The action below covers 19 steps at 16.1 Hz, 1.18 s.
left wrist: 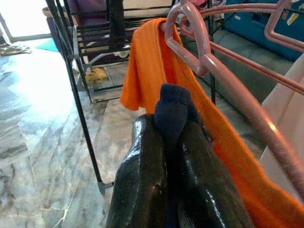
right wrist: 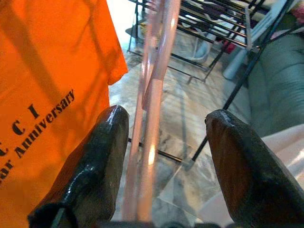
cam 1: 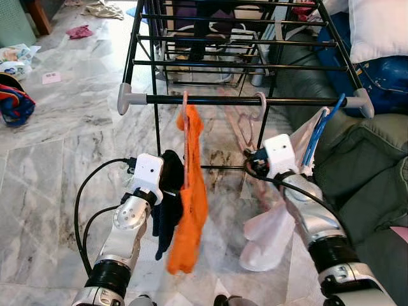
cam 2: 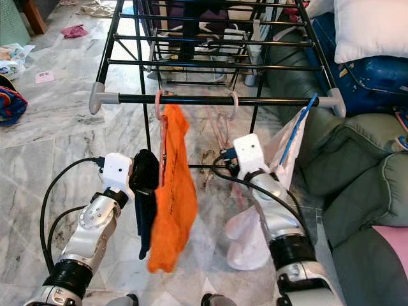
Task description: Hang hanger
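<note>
A pink hanger (cam 1: pixel 185 108) carrying an orange T-shirt (cam 1: pixel 191 204) hooks over the black front rail (cam 1: pixel 217 99) of the drying rack. A second pink hanger (cam 1: pixel 258 108) hooks on the same rail further right, with a pale garment (cam 1: pixel 268 239) below it. My left gripper (left wrist: pixel 167 124) is shut on a dark navy cloth (cam 1: pixel 167 217), right beside the orange shirt. My right gripper (right wrist: pixel 166 116) is open, and the second hanger's pink bar (right wrist: pixel 152 104) runs between its fingers, close to one of them.
A blue hanger (cam 1: pixel 319 131) with white cloth hangs at the rail's right end. A dark green sofa (cam 1: pixel 370 166) with a blue bag and white pillow stands on the right. Loose clothes (cam 1: pixel 13 102) lie on the marble floor at left.
</note>
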### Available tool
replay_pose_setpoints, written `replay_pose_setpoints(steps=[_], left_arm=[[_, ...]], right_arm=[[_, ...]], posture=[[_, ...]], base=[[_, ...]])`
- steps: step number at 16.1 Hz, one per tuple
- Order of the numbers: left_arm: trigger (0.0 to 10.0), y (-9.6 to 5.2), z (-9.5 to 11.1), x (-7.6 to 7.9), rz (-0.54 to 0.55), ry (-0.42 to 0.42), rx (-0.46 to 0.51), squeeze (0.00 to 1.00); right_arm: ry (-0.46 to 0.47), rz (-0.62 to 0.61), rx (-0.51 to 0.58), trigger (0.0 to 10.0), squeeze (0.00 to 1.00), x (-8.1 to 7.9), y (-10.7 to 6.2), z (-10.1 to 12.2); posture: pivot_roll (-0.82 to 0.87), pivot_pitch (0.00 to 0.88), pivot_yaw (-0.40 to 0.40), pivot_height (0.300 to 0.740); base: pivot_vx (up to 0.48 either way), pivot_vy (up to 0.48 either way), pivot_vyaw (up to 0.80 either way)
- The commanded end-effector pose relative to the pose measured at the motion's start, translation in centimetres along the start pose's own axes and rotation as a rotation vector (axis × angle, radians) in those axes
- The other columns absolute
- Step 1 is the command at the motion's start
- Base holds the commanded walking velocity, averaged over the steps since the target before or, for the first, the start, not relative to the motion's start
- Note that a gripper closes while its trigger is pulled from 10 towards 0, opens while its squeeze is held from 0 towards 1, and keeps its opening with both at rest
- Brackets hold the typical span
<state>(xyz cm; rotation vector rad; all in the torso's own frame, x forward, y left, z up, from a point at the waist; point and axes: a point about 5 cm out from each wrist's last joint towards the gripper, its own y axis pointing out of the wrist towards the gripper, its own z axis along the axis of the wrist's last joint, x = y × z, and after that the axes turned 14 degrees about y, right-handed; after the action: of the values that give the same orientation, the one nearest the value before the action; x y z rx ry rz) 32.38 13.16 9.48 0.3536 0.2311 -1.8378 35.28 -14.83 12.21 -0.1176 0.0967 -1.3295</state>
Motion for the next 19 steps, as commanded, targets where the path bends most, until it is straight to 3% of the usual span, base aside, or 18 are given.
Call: replay_pose_setpoints(steps=[1, 13, 14, 15, 16, 19], left_arm=[[10.0, 0.4, 0.3, 0.2, -0.015, 0.009, 0.006, 0.00], [10.0, 0.7, 0.2, 0.6, -0.020, 0.004, -0.003, 0.00], [10.0, 0.7, 0.2, 0.6, -0.019, 0.004, -0.005, 0.00], [10.0, 0.8, 0.1, 0.6, -0.019, 0.005, -0.008, 0.00], [10.0, 0.8, 0.1, 0.6, -0.019, 0.007, -0.010, 0.00], [10.0, 0.7, 0.1, 0.7, -0.018, 0.008, -0.014, 0.00]], right_arm=[[-0.004, -0.026, 0.002, 10.0, 1.00, 0.7, -0.4, 0.0], [-0.045, 0.016, -0.068, 10.0, 1.00, 2.4, 0.1, 0.3], [-0.030, 0.044, -0.068, 10.0, 0.90, 2.2, 0.5, 0.7], [-0.019, 0.066, -0.070, 8.8, 0.54, 1.9, 0.8, 0.9], [-0.019, 0.089, -0.077, 0.0, 0.00, 1.7, 1.1, 1.2], [-0.011, 0.113, -0.089, 0.0, 0.00, 1.3, 1.6, 1.3]], posture=[[0.01, 0.171, -0.036, 0.740], [0.01, 0.160, -0.049, 0.740], [0.01, 0.159, -0.049, 0.740], [0.01, 0.159, -0.049, 0.740], [0.01, 0.158, -0.049, 0.740], [0.01, 0.157, -0.051, 0.740]], base=[[0.000, 0.000, 0.00], [0.000, 0.000, 0.00], [0.000, 0.000, 0.00], [0.000, 0.000, 0.00], [0.000, 0.000, 0.00], [0.000, 0.000, 0.00]])
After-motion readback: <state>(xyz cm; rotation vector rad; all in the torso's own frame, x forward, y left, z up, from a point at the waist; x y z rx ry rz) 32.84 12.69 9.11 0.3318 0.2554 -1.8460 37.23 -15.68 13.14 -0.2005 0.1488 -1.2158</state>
